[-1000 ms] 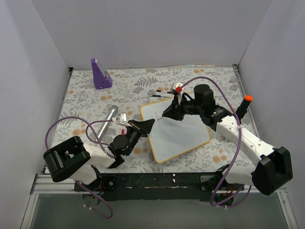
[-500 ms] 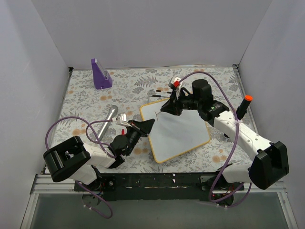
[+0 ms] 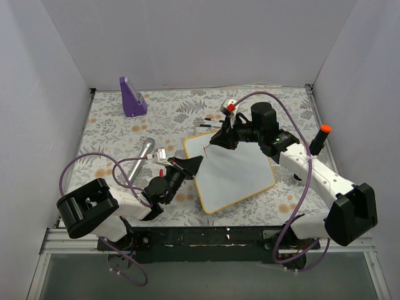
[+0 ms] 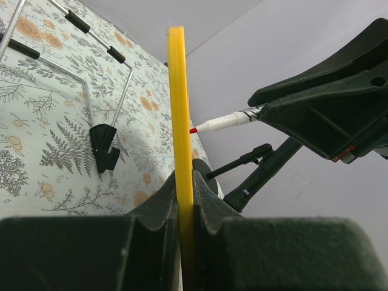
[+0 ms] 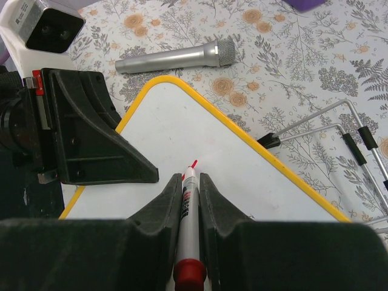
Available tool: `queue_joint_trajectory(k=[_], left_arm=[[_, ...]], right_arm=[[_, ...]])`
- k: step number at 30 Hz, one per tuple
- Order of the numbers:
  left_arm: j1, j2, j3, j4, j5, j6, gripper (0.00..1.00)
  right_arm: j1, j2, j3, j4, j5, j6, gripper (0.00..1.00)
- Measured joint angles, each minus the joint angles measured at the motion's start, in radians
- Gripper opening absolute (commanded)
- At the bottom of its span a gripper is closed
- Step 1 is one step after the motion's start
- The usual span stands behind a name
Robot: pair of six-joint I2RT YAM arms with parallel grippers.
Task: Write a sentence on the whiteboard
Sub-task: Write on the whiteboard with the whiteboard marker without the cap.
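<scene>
Two hands share the work: the left hand [image 3: 190,165] pinches the whiteboard [image 3: 237,178] by its left edge, steadying it on the floral desk [image 3: 112,125], while the right hand [image 3: 219,142] clamps a red marker [image 5: 188,195], tip at the far corner, where only a first stroke shows.

A: Any room around the whiteboard [image 3: 234,178]?
B: Open tabletop [image 3: 250,212] along its near edge. A microphone [image 3: 141,155] lies to its left, a wire stand [image 4: 105,144] just beyond its far corner, a purple block [image 3: 132,97] well back-left.
</scene>
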Motion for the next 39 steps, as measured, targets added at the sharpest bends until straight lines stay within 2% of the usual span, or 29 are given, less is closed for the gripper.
queue_joint_trajectory(k=[39], left_arm=[[0.0, 0.001, -0.008, 0.002, -0.002, -0.009, 0.0]], right_arm=[[-0.005, -0.065, -0.073, -0.058, -0.001, -0.061, 0.01]])
